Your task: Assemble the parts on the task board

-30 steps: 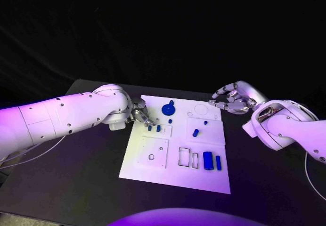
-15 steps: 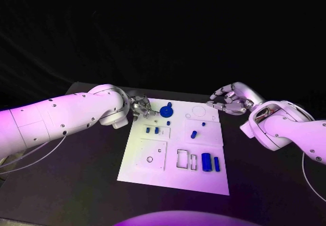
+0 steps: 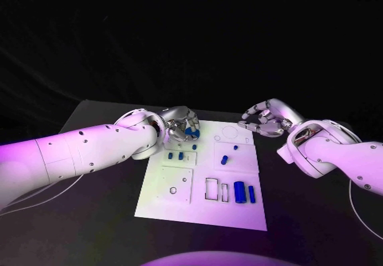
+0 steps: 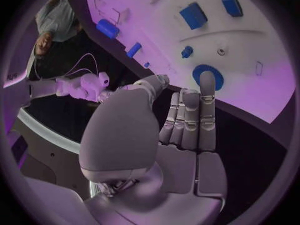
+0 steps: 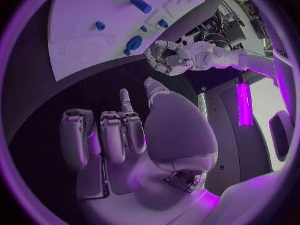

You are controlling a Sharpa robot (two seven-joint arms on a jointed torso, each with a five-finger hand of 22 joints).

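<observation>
Since a second ago the left hand [image 3: 182, 123] has travelled from the board's left edge, beside the two small pegs, to the far left corner, where it now hangs over the blue gear [image 3: 191, 131]. The right hand [image 3: 263, 120] has kept its place off the far right corner.

On the black table [image 3: 96, 119] the white task board [image 3: 203, 177] lies with its long axis running away from the robot.

In the left wrist view the left hand's fingers [image 4: 207, 105] are stretched out straight and close together with the thumb apart, nothing between them; one fingertip lies over the gear's rim, though contact cannot be told.

In the right wrist view the right hand's fingers [image 5: 112, 135] are curled in toward the palm, one standing straighter, and they hold nothing.

The gear lies flat at the board's far left corner. Near the board's near right corner two long blue blocks [image 3: 239, 192] lie side by side, long axes along the board's length. A short blue part [image 3: 224, 160] lies tilted near the middle. Two small blue pegs [image 3: 175, 156] stand side by side toward the left edge.
</observation>
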